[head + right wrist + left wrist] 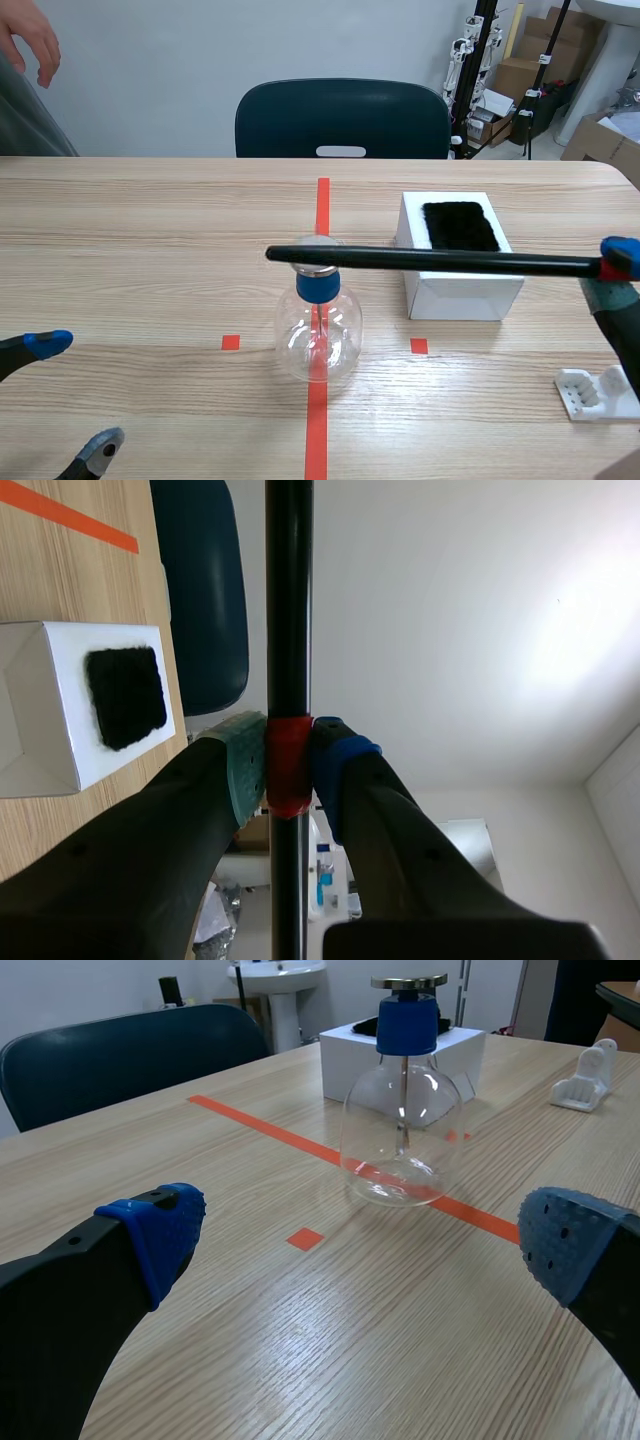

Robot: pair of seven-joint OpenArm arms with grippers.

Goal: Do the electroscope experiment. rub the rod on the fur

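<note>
Our left gripper [78,392] sits low near us with its two fingers wide apart, holding nothing. Next comes the round clear glass flask with a blue cap [318,335], standing on the light wooden table [150,250]. Our right gripper [288,765] is squeezed tight on the red band of the long black rod [440,260]. It lies level, tip over the flask's top. Behind sits the white box [465,290] with black fur [460,226] on top.
</note>
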